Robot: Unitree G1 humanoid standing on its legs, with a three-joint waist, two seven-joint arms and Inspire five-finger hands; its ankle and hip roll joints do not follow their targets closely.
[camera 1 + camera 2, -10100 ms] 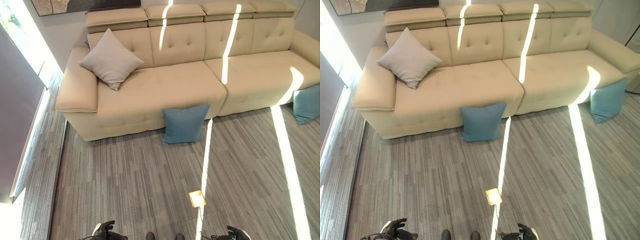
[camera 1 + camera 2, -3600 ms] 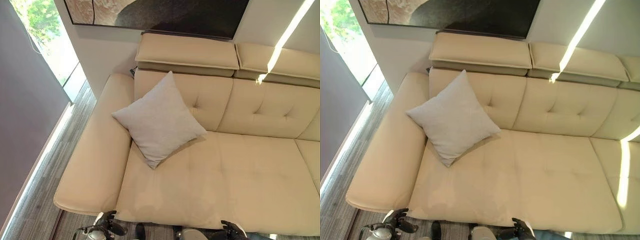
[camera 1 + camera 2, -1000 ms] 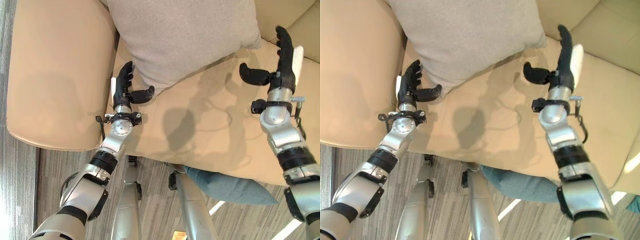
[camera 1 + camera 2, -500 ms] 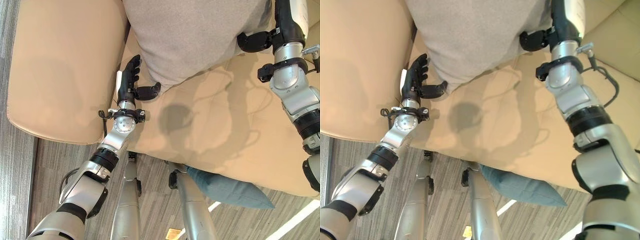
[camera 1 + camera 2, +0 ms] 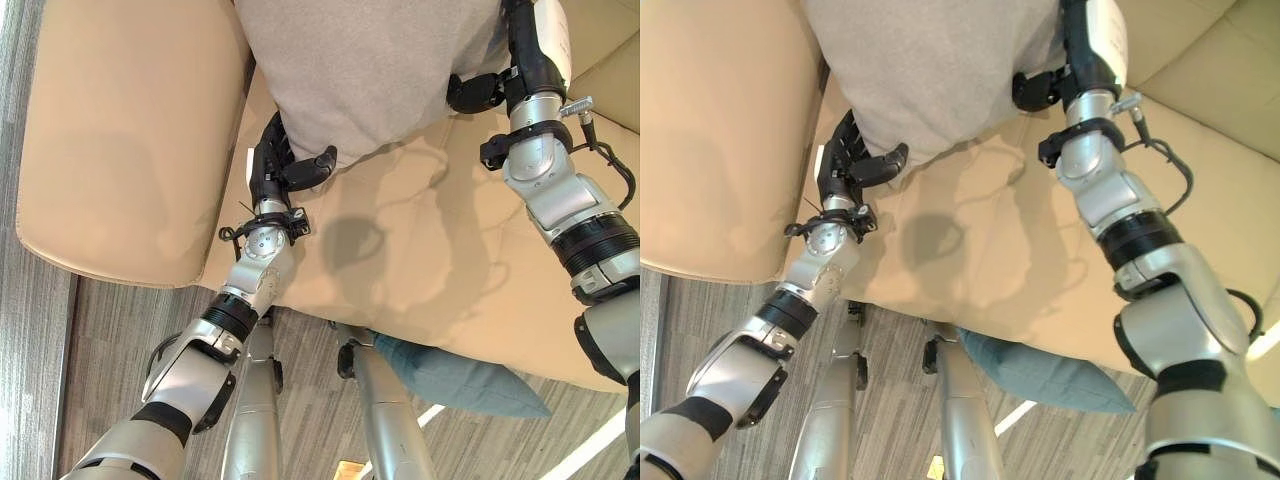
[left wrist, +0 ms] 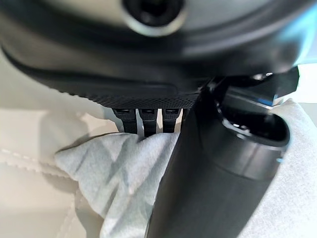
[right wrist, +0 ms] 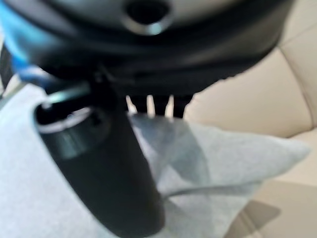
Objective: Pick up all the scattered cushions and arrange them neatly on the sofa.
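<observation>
Clearly the grey cushion [image 5: 370,70] is the thing at hand: it rests on the seat of the sofa [image 5: 120,150], tucked toward the corner by the broad left armrest, and the robot has it flanked on both sides. It looks soft and light, a square pillow in a woven, slightly nubbly fabric that creases and sags where it is pressed, so it should yield under the fingers and droop from any single hold. Two opposite corners or edges, taken at once, look like the surest places to hold it, since the cloth gives grip and nothing about it is fragile or slippery.

The left hand [image 5: 275,165] sits at the cushion's lower corner; its wrist view shows the fingers [image 6: 143,121] behind the grey cloth and the thumb in front, still open around that corner. The right hand [image 5: 1080,60] meets the opposite edge, thumb over the fabric and fingers [image 7: 153,105] behind it in its wrist view, and it too appears still open around the cushion.

Around it, the sofa is smooth cream leather with shallow tufted seams, firm and rounded at the armrest. A teal cushion [image 5: 460,375] lies below the seat's front edge on the grey striped floor [image 5: 100,350], well apart from both hands and yet to be gathered.
</observation>
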